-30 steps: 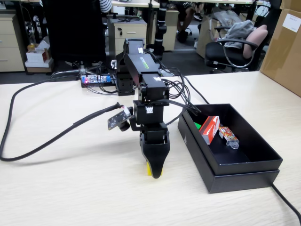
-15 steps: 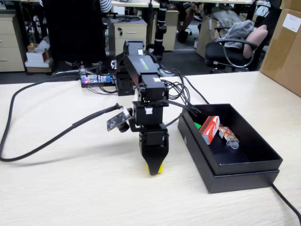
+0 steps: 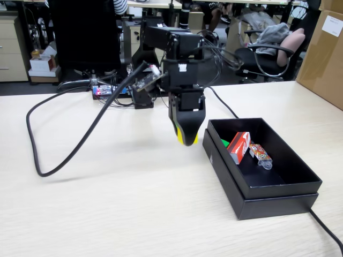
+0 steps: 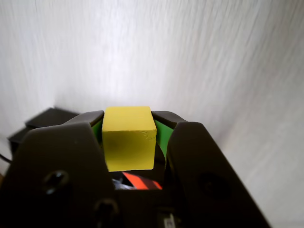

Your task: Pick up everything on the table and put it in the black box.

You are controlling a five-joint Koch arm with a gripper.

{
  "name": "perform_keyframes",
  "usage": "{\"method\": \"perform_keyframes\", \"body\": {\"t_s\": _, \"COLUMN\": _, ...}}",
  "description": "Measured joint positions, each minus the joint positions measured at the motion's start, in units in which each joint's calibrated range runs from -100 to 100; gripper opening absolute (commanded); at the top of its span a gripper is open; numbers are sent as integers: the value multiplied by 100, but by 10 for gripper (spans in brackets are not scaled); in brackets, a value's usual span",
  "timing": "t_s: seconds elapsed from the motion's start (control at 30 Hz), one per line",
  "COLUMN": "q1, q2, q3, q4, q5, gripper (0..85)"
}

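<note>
Risen off the table (image 3: 107, 214), the end effector (image 3: 185, 140) clamps the yellow cube (image 4: 128, 137) between its tips.

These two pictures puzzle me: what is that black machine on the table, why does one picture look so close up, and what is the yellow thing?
The machine is a small robot arm standing on a light wooden table. One picture comes from a camera standing in front of the table; the close-up comes from a camera riding on the arm's wrist, looking past its end effector. That end effector is the arm's pincer, and it is pinching a yellow cube, lifted above the table beside a black box. Inside the box lie a red pack, a small orange packet and a green cube, which is only partly visible.
</note>
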Motion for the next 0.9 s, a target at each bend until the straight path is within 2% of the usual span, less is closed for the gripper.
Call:
{"method": "perform_keyframes", "body": {"t_s": 0.2, "q1": 635, "q2": -2001, "q3": -1680, "q4": 173, "q5": 15, "gripper": 41}}
{"method": "perform_keyframes", "body": {"t_s": 0.47, "q1": 904, "q2": -3002, "q3": -2895, "q4": 896, "q5": 10, "gripper": 41}}
{"method": "perform_keyframes", "body": {"t_s": 0.7, "q1": 1021, "q2": -2989, "q3": -2886, "q4": 2163, "q5": -78, "gripper": 40}}
{"method": "perform_keyframes", "body": {"t_s": 0.9, "q1": 1109, "q2": -937, "q3": -1379, "q4": 2262, "q5": -29, "gripper": 39}}
